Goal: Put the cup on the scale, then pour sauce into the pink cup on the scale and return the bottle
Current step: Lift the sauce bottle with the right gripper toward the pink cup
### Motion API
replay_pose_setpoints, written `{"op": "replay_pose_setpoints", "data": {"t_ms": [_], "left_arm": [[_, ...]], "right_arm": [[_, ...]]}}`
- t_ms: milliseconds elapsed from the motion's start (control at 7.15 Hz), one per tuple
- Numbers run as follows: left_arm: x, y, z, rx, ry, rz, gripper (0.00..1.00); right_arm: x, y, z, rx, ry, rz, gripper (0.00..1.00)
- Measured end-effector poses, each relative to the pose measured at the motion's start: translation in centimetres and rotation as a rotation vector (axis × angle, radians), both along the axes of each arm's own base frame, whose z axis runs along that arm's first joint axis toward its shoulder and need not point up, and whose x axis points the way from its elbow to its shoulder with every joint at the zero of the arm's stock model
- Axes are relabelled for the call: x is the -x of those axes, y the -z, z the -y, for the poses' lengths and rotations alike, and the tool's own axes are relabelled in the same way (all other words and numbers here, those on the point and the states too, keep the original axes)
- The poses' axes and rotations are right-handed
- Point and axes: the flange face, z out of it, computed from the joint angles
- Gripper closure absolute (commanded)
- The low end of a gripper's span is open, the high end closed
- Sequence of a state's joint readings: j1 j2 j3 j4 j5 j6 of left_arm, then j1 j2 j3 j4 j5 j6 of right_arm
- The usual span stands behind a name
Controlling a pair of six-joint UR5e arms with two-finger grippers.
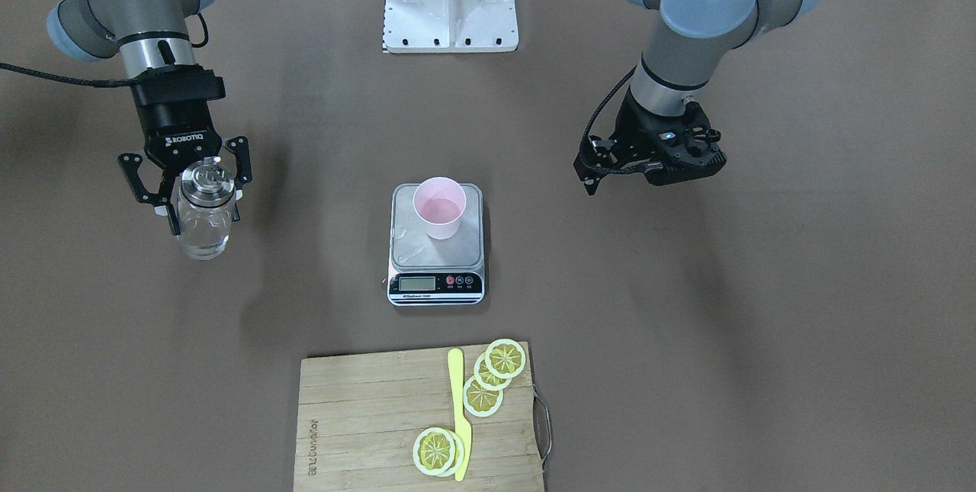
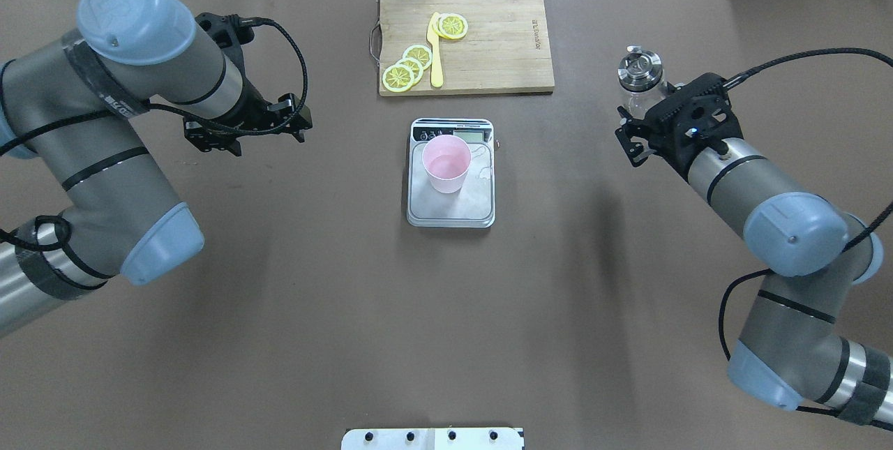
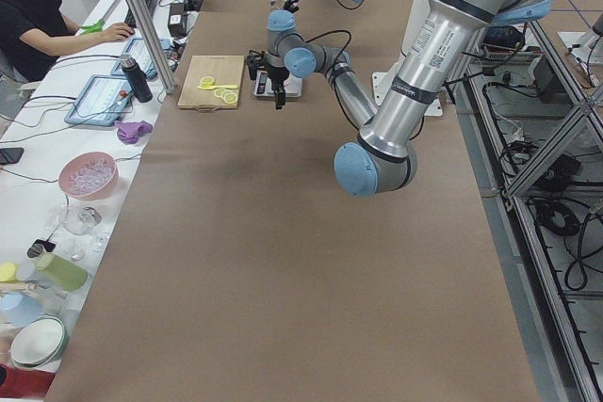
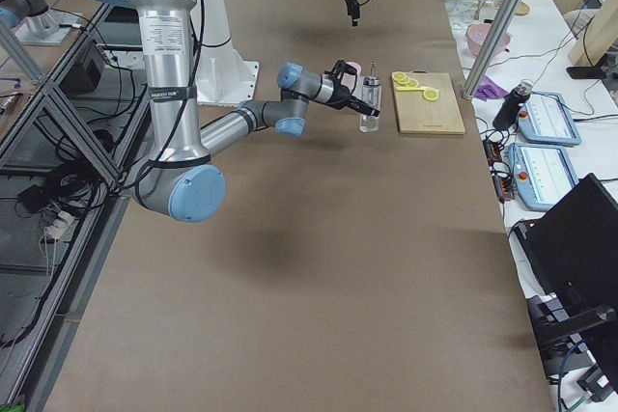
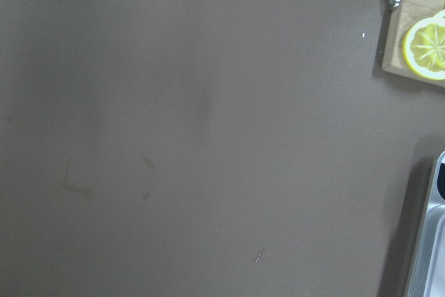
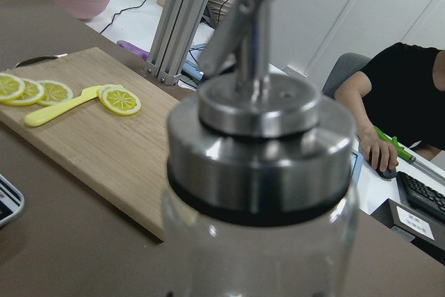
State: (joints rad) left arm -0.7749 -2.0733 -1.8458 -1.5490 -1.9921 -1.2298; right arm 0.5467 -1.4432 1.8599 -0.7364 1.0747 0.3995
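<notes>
— Left pincer (image 2: 244, 130)?
— Hangs over bare bench (image 2: 446, 310), well apart from the scale (image 2: 453, 214), with nothing seen in it. Wide open.
— And in the middle?
— Cup (image 2: 446, 162), upright on the scale's metal plate, toward the display end. Looks light, thin-walled and easy to tip, so probably best left untouched during the pour. Inside: pink all the way down, perhaps a faint sheen at the bottom. Sauce or not, cannot tell.
— Then to the right?
— Bottle (image 1: 203, 226), upright, well apart from the scale, clamped in the right pincer (image 1: 200, 198). Closed against the glass on both sides, high on the body below the black collar. Held well clear of the bench.
— Handling?
— Hard, smooth, breakable. Likely slippery and a little top-heavy under that metal cap (image 1: 210, 178). Better taken across the wide glass body than by the cap. Looks clear and close to empty, though hard to rule out a clear liquid.
</notes>
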Motion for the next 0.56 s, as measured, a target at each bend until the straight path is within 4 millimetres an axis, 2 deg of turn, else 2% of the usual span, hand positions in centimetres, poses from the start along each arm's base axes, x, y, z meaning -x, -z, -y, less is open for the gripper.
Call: {"op": "replay_pose_setpoints", "data": {"t_ms": [420,560], "left_arm": [[4.0,-3.3,1.0,-0.047,-0.017,0.05,0.02],[5.1,-4.4,1.4,-0.054,-0.022,0.067,0.02]], "right_arm": [[7.5,6.1,-1.6,-0.047,0.005,-0.228,1.0],[8.9,7.1,-2.2,-0.074,0.002,-0.319,1.0]]}}
